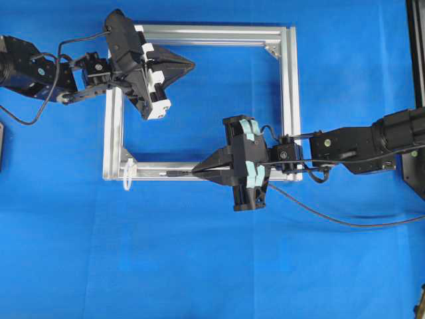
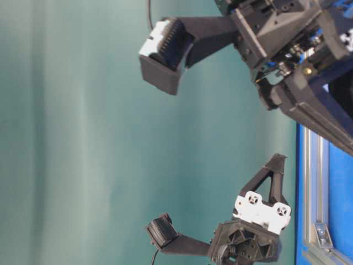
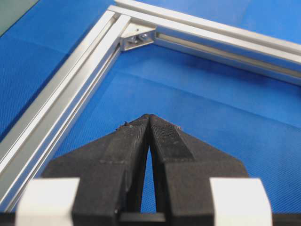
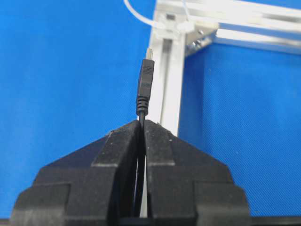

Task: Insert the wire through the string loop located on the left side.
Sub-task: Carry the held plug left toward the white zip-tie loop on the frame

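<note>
While the right tool is clamped on the wire just behind its plug, the threading itself is not yet done. That plug juts out ahead of the closed fingertips and lies over the frame's near rail, pointing along it toward the frame's near-left corner, where the string loop hangs off the outer side. In the right wrist view the silvery tip is aimed roughly at the white string but stops short of it, with a stretch of rail between them. The rest of the wire trails back past the right arm across the blue desk toward its right edge. The left tool is pressed together on nothing and hangs over the frame's far-left corner, well apart from the loop. What remains, as I judge it, is the final advance: carrying the tip on along the rail and through the loop.
</note>
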